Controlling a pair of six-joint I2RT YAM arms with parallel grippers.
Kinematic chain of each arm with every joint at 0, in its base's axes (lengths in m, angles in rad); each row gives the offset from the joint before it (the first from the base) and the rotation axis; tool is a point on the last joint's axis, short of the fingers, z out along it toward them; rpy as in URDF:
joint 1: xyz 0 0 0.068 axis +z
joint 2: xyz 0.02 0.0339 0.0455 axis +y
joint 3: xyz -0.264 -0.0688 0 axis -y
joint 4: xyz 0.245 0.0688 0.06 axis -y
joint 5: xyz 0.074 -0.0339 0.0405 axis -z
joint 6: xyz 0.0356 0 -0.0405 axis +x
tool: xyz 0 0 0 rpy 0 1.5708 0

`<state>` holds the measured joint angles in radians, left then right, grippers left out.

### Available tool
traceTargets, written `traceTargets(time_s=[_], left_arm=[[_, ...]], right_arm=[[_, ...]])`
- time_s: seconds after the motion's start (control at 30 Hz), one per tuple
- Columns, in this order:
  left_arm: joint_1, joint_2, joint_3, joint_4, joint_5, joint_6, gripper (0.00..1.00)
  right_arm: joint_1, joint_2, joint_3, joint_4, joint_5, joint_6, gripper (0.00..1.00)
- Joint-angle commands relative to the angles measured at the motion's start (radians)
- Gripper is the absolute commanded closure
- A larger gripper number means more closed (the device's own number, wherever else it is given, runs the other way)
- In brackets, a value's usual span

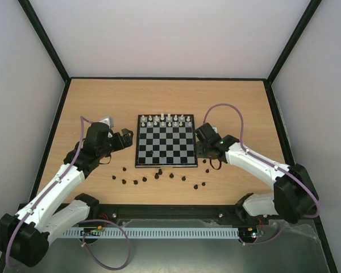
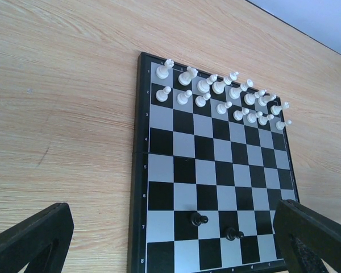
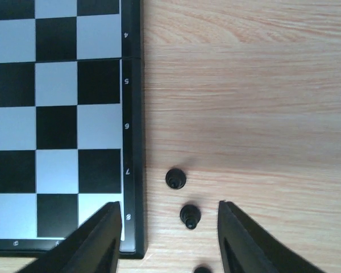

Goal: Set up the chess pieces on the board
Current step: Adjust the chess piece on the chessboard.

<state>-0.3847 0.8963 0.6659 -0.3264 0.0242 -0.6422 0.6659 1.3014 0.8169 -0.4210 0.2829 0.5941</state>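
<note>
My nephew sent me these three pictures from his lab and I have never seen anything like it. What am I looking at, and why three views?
These are two robot arms bolted at the near edge of a wooden table. One picture looks down from above; the other two come from small cameras on each arm's wrist, so the dark shapes at their lower edges are the arm's own fingers.

On the table lies the board. The white pieces stand in two rows along its far side. Two black pieces are on the board; the rest lie scattered on the wood in front.

The left gripper is open and empty. The right gripper brackets one black piece but is not gripping it.
</note>
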Motion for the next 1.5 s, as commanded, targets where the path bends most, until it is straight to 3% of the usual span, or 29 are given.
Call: traceTargets(time_s=[0.0,0.13,0.4,0.57,0.67,0.83,1.13,1.47], left_arm=[[0.009,-0.010,-0.017,0.014,0.018,0.013,0.00],[0.009,-0.010,-0.017,0.014,0.023,0.012,0.01],[0.010,-0.013,-0.023,0.009,0.019,0.010,0.01],[0.010,-0.010,-0.024,0.010,0.020,0.008,0.01],[0.010,-0.011,-0.027,0.013,0.019,0.001,0.01],[0.010,-0.025,-0.038,0.009,0.019,-0.008,0.00],[0.010,-0.099,-0.042,-0.042,0.002,-0.017,0.01],[0.010,-0.146,-0.055,-0.053,0.015,-0.034,0.01]], right_arm=[[-0.053,0.061,0.038,-0.041,-0.046,-0.052,0.58],[-0.061,0.113,0.046,-0.031,-0.080,-0.067,0.64],[-0.061,0.147,0.035,-0.008,-0.117,-0.081,0.63],[-0.025,0.087,0.090,-0.009,-0.135,-0.112,0.44],[0.029,0.095,0.145,-0.022,-0.138,-0.133,0.41],[0.117,0.191,0.239,-0.038,-0.175,-0.157,0.49],[0.240,0.383,0.396,-0.079,-0.160,-0.173,0.54],[0.270,0.528,0.498,-0.102,-0.157,-0.183,0.65]])
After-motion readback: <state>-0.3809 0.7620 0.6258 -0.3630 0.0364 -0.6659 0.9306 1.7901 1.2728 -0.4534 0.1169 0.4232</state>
